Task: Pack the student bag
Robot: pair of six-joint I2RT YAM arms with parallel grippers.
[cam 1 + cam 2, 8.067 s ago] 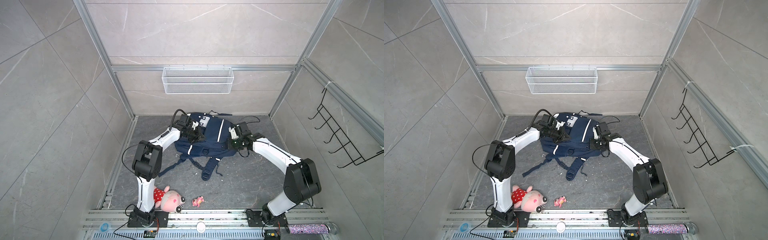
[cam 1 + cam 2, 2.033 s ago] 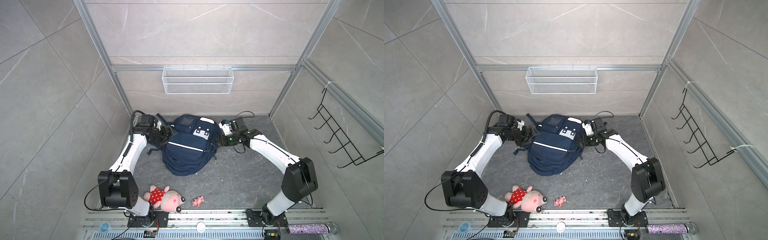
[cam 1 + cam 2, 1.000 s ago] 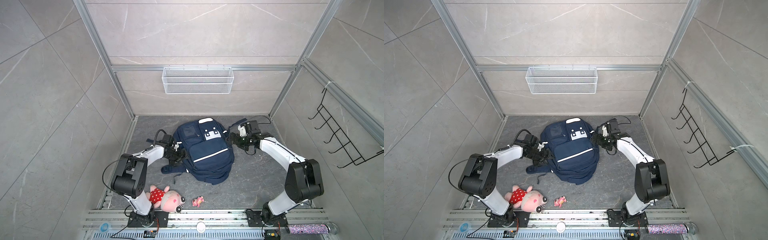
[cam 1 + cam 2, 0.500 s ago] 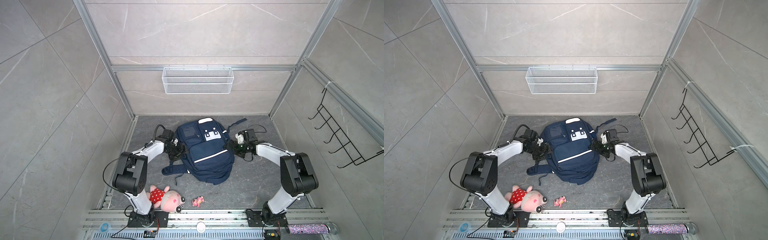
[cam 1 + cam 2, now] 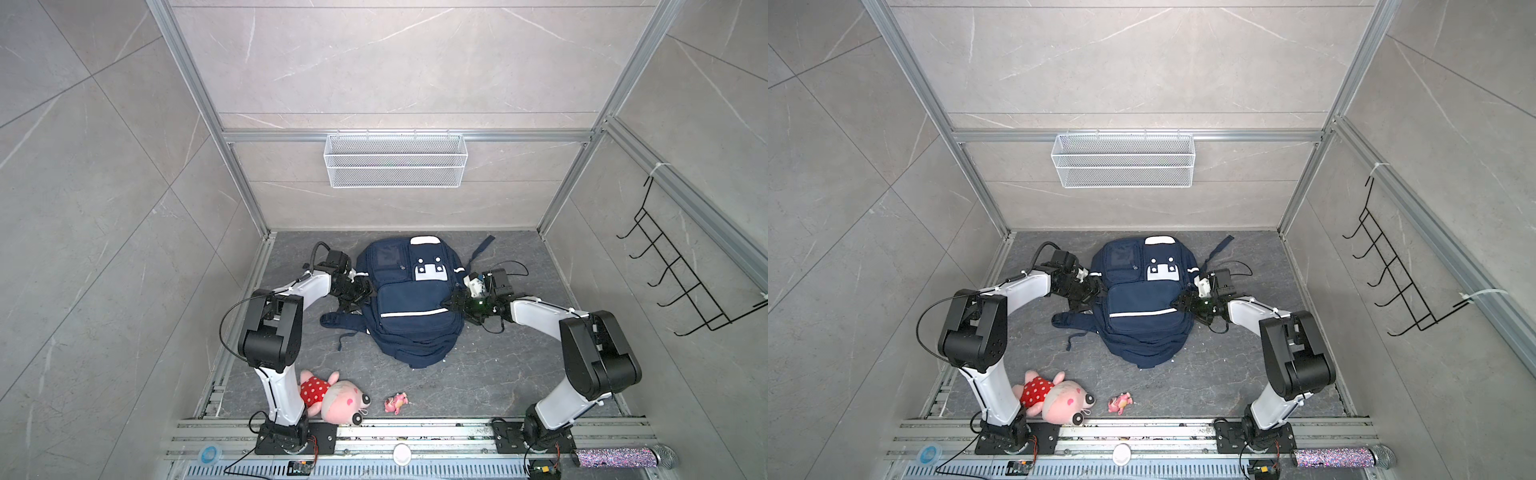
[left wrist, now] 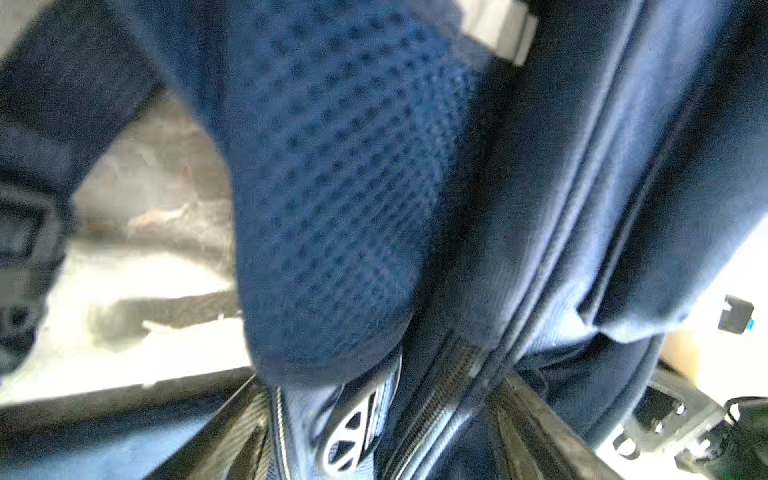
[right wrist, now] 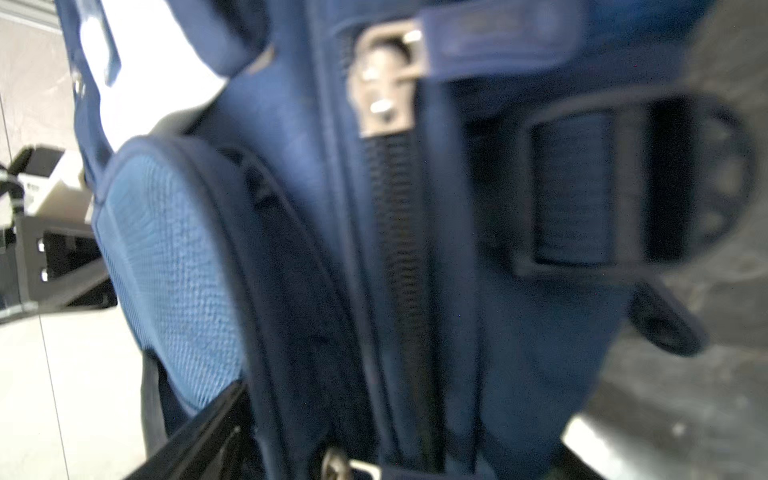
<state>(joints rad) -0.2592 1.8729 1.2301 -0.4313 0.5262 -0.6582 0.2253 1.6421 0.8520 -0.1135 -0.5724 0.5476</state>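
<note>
The large navy-blue fabric backpack with white stripes (image 5: pixel 415 316) is lying front-up on the dark grey stone desk (image 5: pixel 519 374), just out from beneath the white wire basket (image 5: pixel 395 166) on the back wall. The left claw (image 5: pixel 363 291) and the right claw (image 5: pixel 455 305) are flanking it, jaws wide apart, each straddling a side seam. Farther from the basket, a pink plush pig (image 5: pixel 332 399) and a small pink toy (image 5: pixel 396 403) are lying unpacked. The bag seems to be getting positioned; next, I'd say, a zip needs opening.
</note>
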